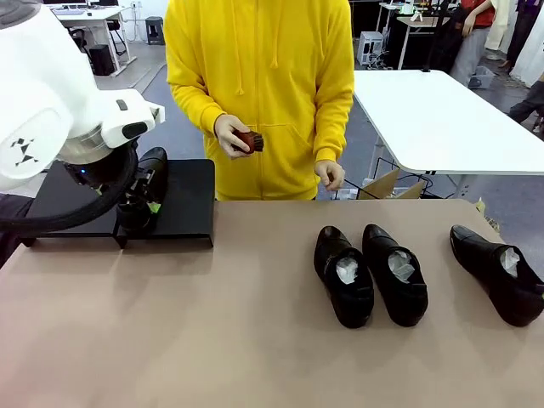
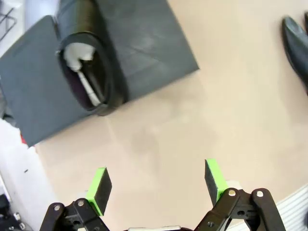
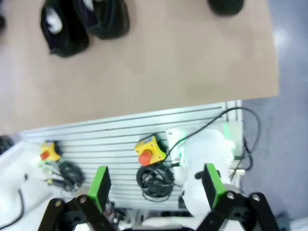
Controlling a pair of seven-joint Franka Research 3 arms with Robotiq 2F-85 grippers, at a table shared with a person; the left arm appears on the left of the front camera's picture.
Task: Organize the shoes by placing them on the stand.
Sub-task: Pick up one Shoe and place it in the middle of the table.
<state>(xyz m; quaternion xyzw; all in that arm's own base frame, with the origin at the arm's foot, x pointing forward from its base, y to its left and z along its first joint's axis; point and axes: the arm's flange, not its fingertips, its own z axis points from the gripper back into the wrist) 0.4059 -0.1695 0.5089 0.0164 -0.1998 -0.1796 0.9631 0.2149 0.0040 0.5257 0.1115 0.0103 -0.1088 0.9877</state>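
Shoes [image 1: 395, 276]: three lying right of middle on table [image 1: 212, 331], long axes running near-to-far; one sitting on stand [image 1: 189, 200].
Left gripper [image 2: 156, 175]: hanging open, empty, by stand.
Right gripper [image 3: 155, 180]: hanging open, empty; likely nearer the three.

**Glossy leather against matt surfaces**

The shoes [image 1: 353, 304] were glossy black leather, stuffed with crumpled white paper [image 1: 347, 270]. The stand [image 1: 189, 200] at far left was smooth matt black. The table [image 1: 212, 323] top was smooth, matt tan. The person's yellow hoodie [image 1: 259, 85] looked like soft cloth. The left arm [image 1: 42, 102] had a glossy white plastic shell.
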